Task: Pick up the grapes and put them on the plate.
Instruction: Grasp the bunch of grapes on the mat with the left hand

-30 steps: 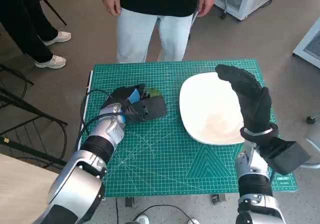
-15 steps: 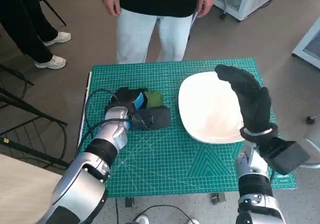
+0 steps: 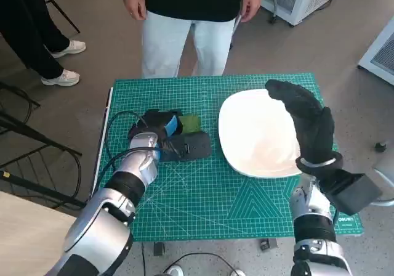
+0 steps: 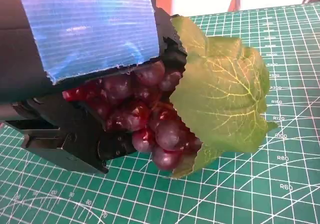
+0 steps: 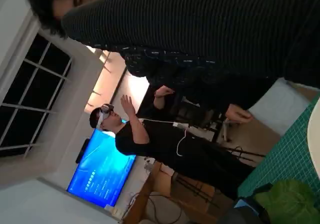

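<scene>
Head view is showing the left hand [image 3: 161,136] covering the grapes [image 3: 188,124] at nine o'clock of the plate [image 3: 258,134], while the right hand [image 3: 308,119] is hovering over the plate, fingers extended, holding nothing. Left wrist view is showing fingers [image 4: 75,144] clamping the grapes, leaf [image 4: 225,94] sticking out, probably ready for lifting.

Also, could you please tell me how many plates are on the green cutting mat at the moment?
1. The white, rounded-square plate lies on the green cutting mat, to the robot's right of the bunch of dark red grapes, partly under the black-gloved right hand. No other shows.
</scene>
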Controlling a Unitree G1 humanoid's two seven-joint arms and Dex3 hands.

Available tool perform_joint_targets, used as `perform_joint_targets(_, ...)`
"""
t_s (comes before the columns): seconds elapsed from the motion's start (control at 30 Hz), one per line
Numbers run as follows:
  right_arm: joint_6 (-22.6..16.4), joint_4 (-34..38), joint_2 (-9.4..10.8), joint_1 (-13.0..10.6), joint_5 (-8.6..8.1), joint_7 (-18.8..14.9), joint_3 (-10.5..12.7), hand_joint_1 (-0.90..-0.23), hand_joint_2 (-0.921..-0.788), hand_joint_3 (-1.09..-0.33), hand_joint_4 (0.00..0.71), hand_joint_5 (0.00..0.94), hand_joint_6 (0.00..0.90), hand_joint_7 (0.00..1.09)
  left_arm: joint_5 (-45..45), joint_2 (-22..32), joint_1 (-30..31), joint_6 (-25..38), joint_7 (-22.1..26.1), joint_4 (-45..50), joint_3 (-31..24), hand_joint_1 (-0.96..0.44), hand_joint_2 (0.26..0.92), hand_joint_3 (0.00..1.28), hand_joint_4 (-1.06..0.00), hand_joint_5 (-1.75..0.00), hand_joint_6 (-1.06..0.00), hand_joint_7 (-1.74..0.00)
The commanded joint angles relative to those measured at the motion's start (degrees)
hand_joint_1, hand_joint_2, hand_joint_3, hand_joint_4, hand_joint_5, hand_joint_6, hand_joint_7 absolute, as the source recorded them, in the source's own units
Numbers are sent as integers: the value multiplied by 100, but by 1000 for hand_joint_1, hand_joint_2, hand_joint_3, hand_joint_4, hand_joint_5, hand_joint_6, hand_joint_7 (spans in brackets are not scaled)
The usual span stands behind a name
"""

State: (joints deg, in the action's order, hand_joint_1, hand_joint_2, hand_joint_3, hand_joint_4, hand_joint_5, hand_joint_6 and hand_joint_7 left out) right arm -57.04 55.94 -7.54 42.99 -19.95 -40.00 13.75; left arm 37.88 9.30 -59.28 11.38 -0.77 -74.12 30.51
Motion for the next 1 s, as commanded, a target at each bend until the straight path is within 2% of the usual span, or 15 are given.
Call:
perform_joint_targets(0.03, 91, 6, -17, -72, 30, 7, -6, -557, -921, -675, 212, 1, 41, 279, -24, 45, 199, 20, 108, -114, -8, 345, 909, 466, -268, -1685, -343, -619)
perform_joint_targets(0.47, 142, -83, 5, -100, -19, -11, -4, -562, -921, -667, 214, 1, 39, 279, -45, 86, 193, -24, 70, -50, -33, 345, 910, 464, -268, -1684, -372, -651)
perform_joint_targets(0.63, 153, -72, 7, -101, -35, -24, 10, -564, -921, -664, 217, 3, 38, 279, -46, 86, 169, 20, 70, -10, -39, 348, 872, 548, -255, -1718, -366, -653)
perform_joint_targets(0.87, 140, -52, 16, -90, -36, -16, 21, -564, -921, -662, 218, 3, 39, 280, -39, 108, 142, 76, 62, 167, -37, 352, 843, 580, -281, -1706, -372, -655)
perform_joint_targets(1.0, 145, -56, 22, -85, -40, -3, 27, -561, -921, -664, 218, 2, 39, 280, -19, 132, 149, 158, 56, 379, -27, 356, 811, 612, -313, -1688, -404, -723)
